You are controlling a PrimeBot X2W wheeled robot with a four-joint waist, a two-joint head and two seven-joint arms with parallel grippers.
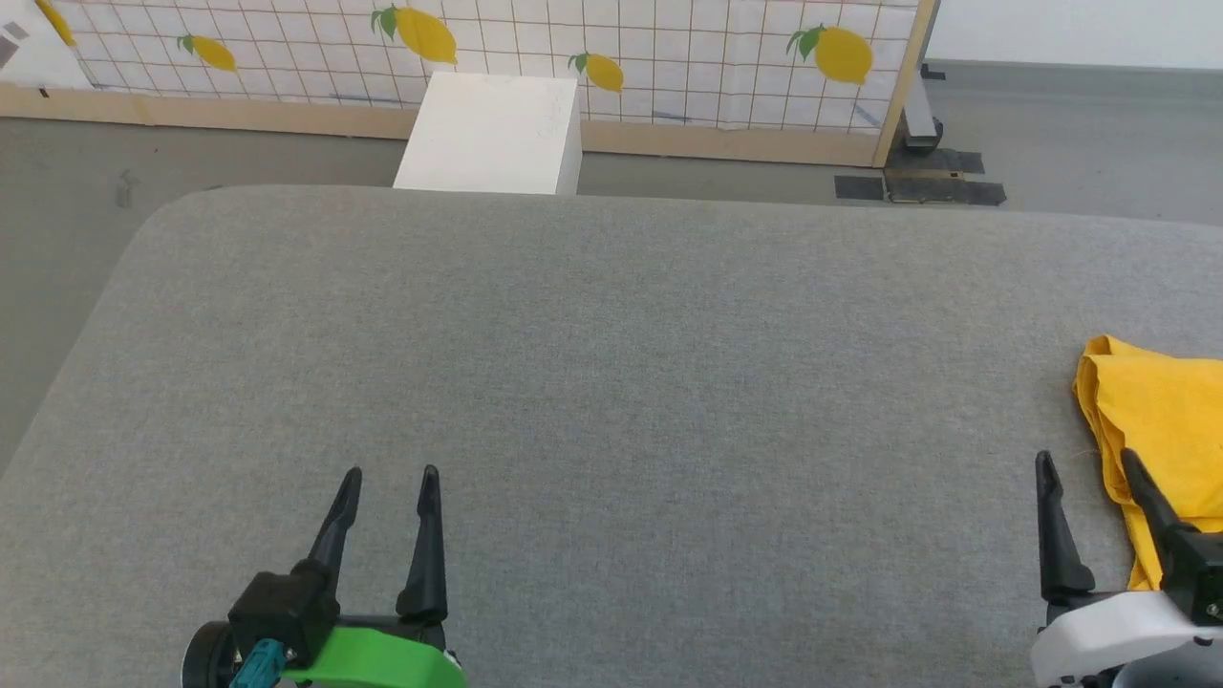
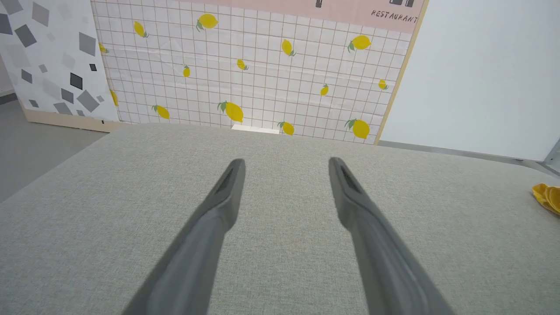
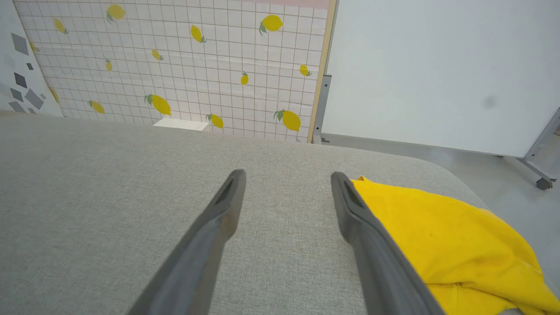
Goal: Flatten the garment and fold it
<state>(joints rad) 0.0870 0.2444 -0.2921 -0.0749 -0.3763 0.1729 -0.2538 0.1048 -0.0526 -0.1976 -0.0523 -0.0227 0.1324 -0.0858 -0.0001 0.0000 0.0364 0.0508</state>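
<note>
**Head view.** The garment (image 1: 1161, 411) lies bunched at the right edge of the grey upholstered surface (image 1: 611, 334) and is cut off by the frame. My right tool (image 1: 1086, 457) has its fingers apart and holds nothing. Its outer finger overlaps the heap's near-left border, though I cannot tell whether it touches. My left tool (image 1: 392, 470) is also spread and empty, and sits well apart from the cloth near the front edge. Risk: the heap shows only plain yellow folds, with no collar, hem or sleeve I can identify. A blind pinch would likely take several layers at once and tighten the bundle instead of opening it.

**Left wrist view.** My left tool (image 2: 286, 161) points across bare upholstery, fingers wide. Only a scrap of the garment (image 2: 547, 197) shows, far off at the right edge. Risk: this arm must reach a long way across, and it could cross the other arm's path on the way.

**Right wrist view.** My right tool (image 3: 288, 174) is open, and the garment (image 3: 437, 227) lies just beside its right finger and runs toward the rounded right corner. Risk: the floor lies just beyond that corner. A push or drag outward could slide the cloth off, and closing too low could catch the upholstery as well.
</note>
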